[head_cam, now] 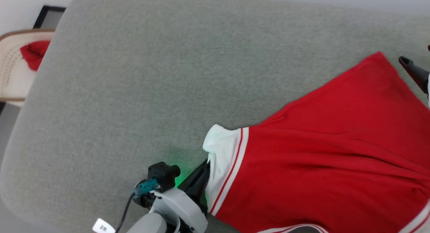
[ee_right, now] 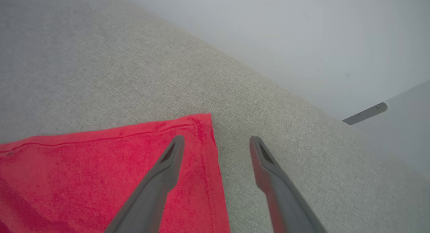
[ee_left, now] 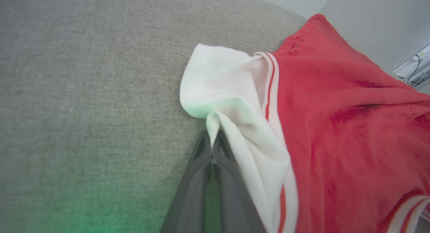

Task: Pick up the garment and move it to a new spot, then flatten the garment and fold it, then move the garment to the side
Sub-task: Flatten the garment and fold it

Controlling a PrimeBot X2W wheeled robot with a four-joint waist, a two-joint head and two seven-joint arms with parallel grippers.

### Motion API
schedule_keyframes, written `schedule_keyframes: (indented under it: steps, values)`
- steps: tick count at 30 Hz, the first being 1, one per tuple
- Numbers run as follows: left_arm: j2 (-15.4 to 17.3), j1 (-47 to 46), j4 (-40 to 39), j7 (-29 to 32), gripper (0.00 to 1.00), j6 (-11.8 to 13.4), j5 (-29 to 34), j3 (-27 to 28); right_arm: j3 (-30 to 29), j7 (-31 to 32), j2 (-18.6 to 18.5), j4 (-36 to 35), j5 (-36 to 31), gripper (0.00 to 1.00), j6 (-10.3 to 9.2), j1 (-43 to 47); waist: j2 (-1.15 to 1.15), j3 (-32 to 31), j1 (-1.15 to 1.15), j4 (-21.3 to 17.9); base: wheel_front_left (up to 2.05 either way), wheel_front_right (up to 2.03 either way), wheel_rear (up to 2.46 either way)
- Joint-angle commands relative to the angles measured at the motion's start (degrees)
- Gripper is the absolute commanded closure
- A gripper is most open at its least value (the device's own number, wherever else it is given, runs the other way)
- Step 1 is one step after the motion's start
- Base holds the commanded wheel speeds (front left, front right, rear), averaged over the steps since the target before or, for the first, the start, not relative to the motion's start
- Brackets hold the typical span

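Left end effector (ee_left: 212, 144) is pressed together on a fold of the white sleeve (ee_left: 221, 78), the cloth bunching upward out of the closed tips. In the head view it (head_cam: 205, 165) sits at the sleeve's outer edge, low on the grey fabric worktop (head_cam: 134, 91).

Right end effector (ee_right: 216, 142) is spread wide and holds nothing. One finger lies over the red cloth and the other over bare worktop, so the pair straddles the side edge just below the hem corner (ee_right: 201, 120). Neither tip touches the surface.

Garment (head_cam: 319, 152) lies on the right, near part of the worktop, plain red face up, with no lettering visible.

Judgement on placement: the two contact points sit at opposite ends of one side of the garment. Creases fan from the pinched sleeve toward the right, which suggests the left grip is drawing the cloth taut for flattening. The right appears set to take the corner and complete the stretch.

Orientation: the long axis runs diagonally in the head view, from near the robot toward the far right. The hem corner (head_cam: 378, 56) points away and rightward, and the sleeve end faces left. The striped trim at the lower frame edge suggests the neck end is nearest the robot.
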Motion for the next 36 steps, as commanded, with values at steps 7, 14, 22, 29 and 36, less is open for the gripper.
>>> schedule_keyframes:
  steps: [7,14,22,29,36]
  values:
    - [-1.23,-2.17,0.24,0.04,1.00,0.16,-1.06,-1.79,8.00,5.43,-0.22,10.81,3.94,0.00,-0.06,-8.45,0.00,5.19,0.00,5.14,0.00,0.00,0.00]
    - [-1.87,-2.41,-0.12,0.07,1.00,0.22,-1.31,-1.58,12.86,12.47,0.72,19.26,7.45,0.00,-0.06,-13.06,0.00,6.63,0.00,6.91,0.00,0.00,0.00]
    - [-2.11,-1.98,-0.23,0.15,1.00,0.30,-1.11,-0.92,17.17,19.88,1.76,24.37,9.36,0.64,-0.05,-14.21,0.00,7.08,0.00,7.43,0.00,0.00,0.00]
    - [-2.45,-1.54,-0.08,0.15,1.00,0.30,-1.26,-0.42,18.42,23.03,1.56,26.18,10.44,1.00,-0.06,-15.57,0.00,6.95,0.00,7.05,0.00,0.00,0.00]
    - [-1.15,-1.95,0.46,0.16,1.00,0.30,-1.94,-0.36,17.43,20.45,2.96,27.51,10.13,1.00,-0.07,-18.20,0.00,5.68,0.00,5.29,0.00,0.00,0.00]
